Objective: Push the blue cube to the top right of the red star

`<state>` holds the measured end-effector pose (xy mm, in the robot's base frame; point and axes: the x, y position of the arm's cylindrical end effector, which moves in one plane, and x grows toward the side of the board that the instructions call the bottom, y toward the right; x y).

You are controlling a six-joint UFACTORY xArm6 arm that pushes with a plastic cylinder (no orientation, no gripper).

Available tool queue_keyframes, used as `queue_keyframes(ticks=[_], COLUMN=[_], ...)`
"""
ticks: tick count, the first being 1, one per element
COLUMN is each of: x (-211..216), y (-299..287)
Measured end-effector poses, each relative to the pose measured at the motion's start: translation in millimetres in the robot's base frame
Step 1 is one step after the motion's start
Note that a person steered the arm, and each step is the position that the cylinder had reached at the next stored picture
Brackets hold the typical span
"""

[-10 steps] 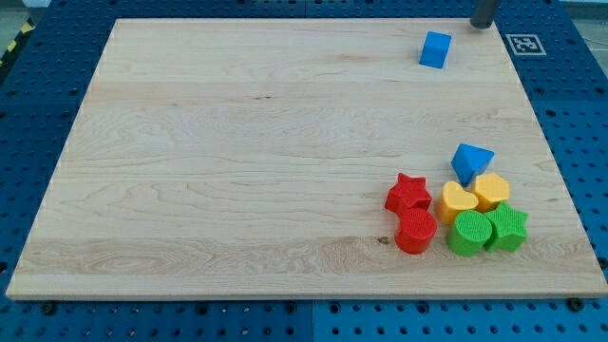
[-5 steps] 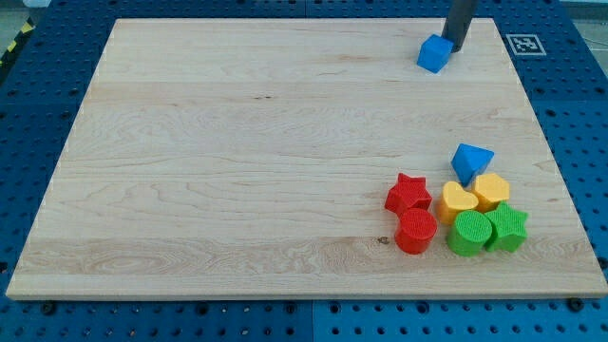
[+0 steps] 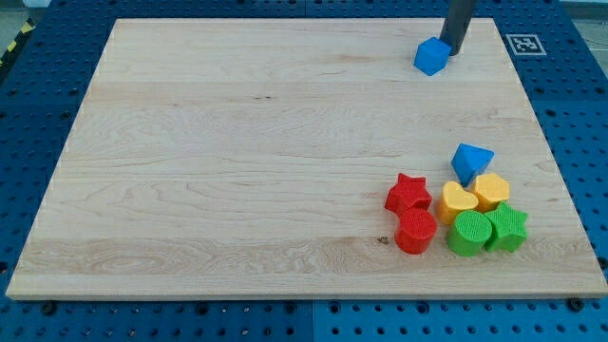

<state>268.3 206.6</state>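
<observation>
The blue cube lies near the view's top right of the wooden board. My tip stands right against the cube's upper right side, touching it. The red star lies far below, at the lower right of the board, at the left edge of a cluster of blocks. The cube is well above the star and slightly to its right.
Beside the red star lie a red cylinder, a blue triangular block, a yellow heart, a yellow hexagon, a green cylinder and a green star. A marker tag sits off the board's top right corner.
My tip came down from the top right edge to the blue cube's right side and nudged the cube slightly to the left and down.
</observation>
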Motion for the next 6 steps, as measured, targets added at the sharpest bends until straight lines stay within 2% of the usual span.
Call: queue_keyframes(ticks=[2,4,6], x=[2,31,25], y=[-15,-23,-27])
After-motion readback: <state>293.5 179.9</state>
